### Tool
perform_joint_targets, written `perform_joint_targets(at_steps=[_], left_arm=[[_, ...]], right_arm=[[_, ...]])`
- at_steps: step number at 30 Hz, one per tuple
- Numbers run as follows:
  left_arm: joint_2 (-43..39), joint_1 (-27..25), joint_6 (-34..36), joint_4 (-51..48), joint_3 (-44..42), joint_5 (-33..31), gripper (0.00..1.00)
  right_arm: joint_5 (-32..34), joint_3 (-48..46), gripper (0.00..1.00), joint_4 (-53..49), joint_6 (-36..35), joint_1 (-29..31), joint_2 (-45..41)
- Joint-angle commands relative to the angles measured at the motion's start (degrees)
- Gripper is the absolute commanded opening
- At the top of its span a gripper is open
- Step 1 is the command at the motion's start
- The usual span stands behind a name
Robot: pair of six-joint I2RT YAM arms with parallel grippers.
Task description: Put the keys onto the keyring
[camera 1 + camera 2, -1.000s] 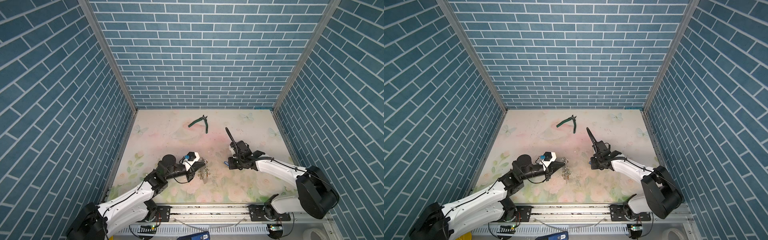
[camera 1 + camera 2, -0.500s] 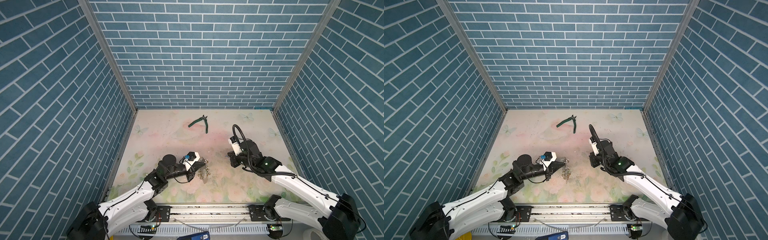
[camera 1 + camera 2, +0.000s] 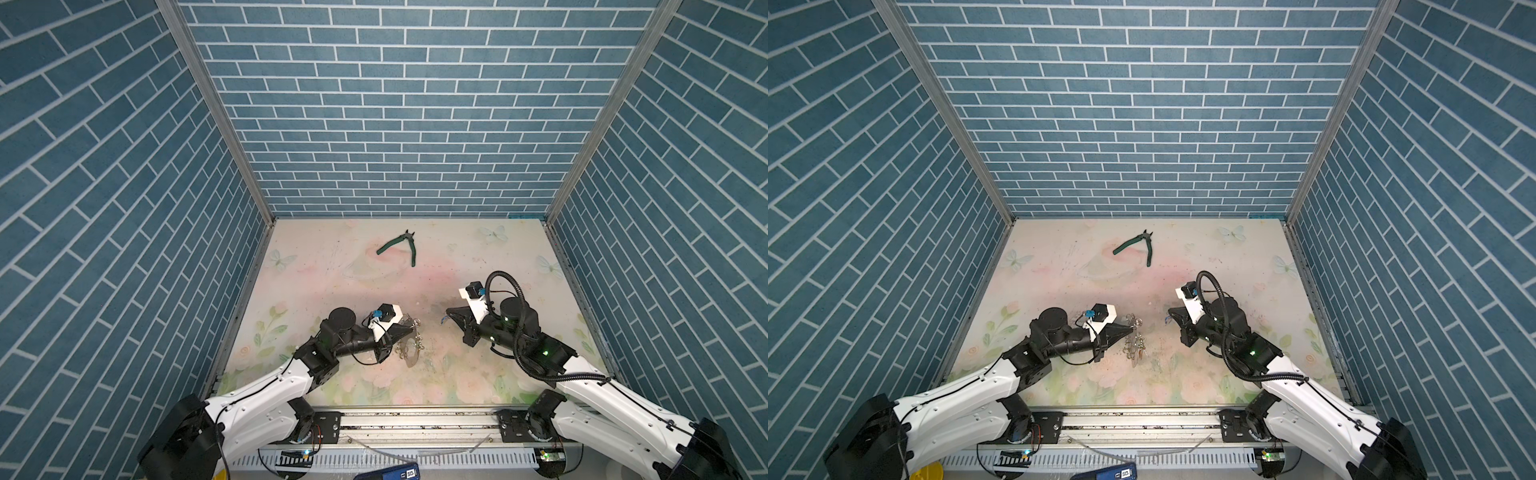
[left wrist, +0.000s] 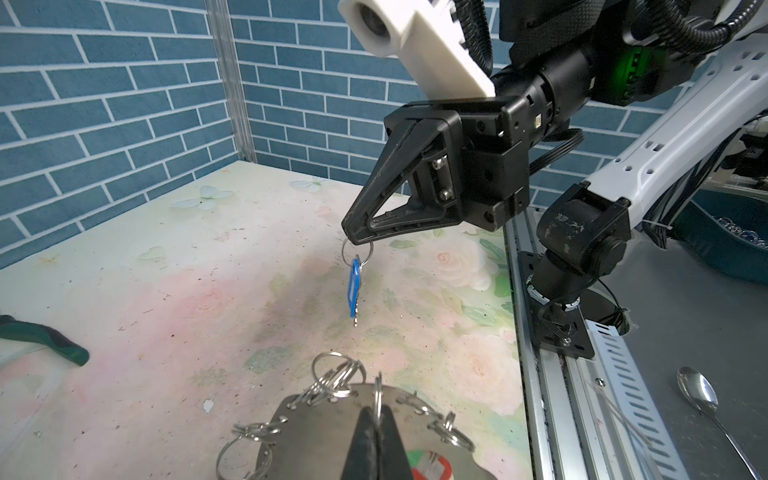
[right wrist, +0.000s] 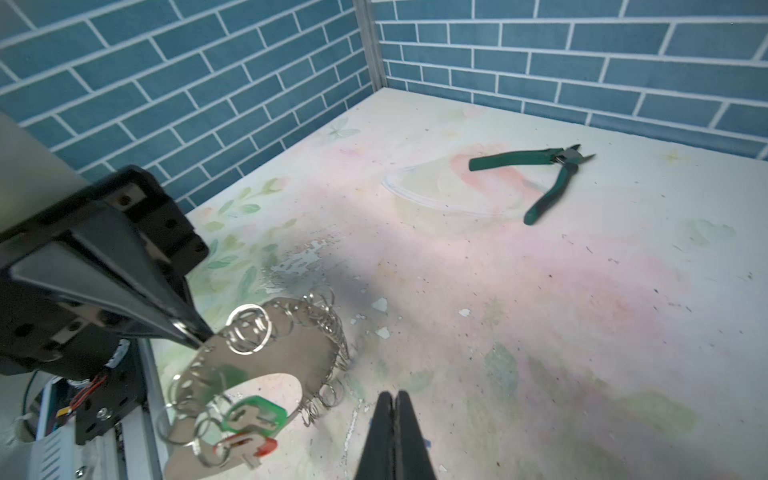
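Note:
The keyring [image 4: 307,432] is a flat grey oval plate edged with small metal rings, seen in both top views [image 3: 409,351] [image 3: 1136,347]. My left gripper [image 4: 376,415] is shut on one of its rings and holds it tilted above the table; the right wrist view shows the keyring [image 5: 282,353] and this gripper [image 5: 195,334]. My right gripper [image 4: 355,237] is shut on the split ring of the keys [image 4: 354,286], whose blue tag hangs below it, a short way from the keyring. In both top views the right gripper [image 3: 448,312] [image 3: 1169,312] faces the left gripper [image 3: 411,330].
Green-handled pliers [image 3: 401,245] [image 5: 540,178] lie toward the back of the table. A green-tagged key [image 5: 255,413] and a red-tagged key [image 5: 245,446] hang on the keyring. A metal rail [image 3: 415,419] runs along the front edge; a spoon [image 4: 698,392] lies beyond it.
The right arm has lifted and swung, carrying the keys up off the table and a little left toward the keyring. The left arm and the keyring have stayed in place.

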Motion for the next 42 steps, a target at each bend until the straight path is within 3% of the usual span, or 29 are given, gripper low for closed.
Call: perform_joint_targets(at_steps=[1, 6, 13, 19, 29, 37, 42], left_arm=[[1.3, -0.12, 1.92, 0.57, 2.13, 3.25, 0.0], [3.69, -0.05, 5.42, -2.42, 3.77, 5.87, 0.0], [3.97, -0.04, 12.8, -4.06, 3.92, 3.4, 0.0], [8.04, -0.06, 15.09, -5.68, 7.7, 8.33, 0.0], [7.5, -0.11, 20.45, -3.25, 6.38, 2.55, 0.0], [8.33, -0.29, 20.81, -2.34, 6.38, 3.9, 0.0], [8.88, -0.24, 19.66, -8.91, 9.44, 8.16, 0.0]], right_arm=[[-7.38, -0.99, 0.0, 5.2, -2.47, 0.45, -0.82], [-12.27, 2.03, 0.0, 0.95, -3.07, 1.52, -0.51], [-10.51, 5.25, 0.0, -5.4, -4.65, 4.1, 0.29], [-11.09, 6.77, 0.0, -5.6, -4.36, 5.29, 2.18], [-10.96, 8.58, 0.0, -8.42, -3.07, 5.83, 5.54], [-9.85, 9.24, 0.0, -7.54, -2.93, 6.47, 6.62], [-6.36, 8.13, 0.0, -7.38, -5.71, 6.94, 5.25]])
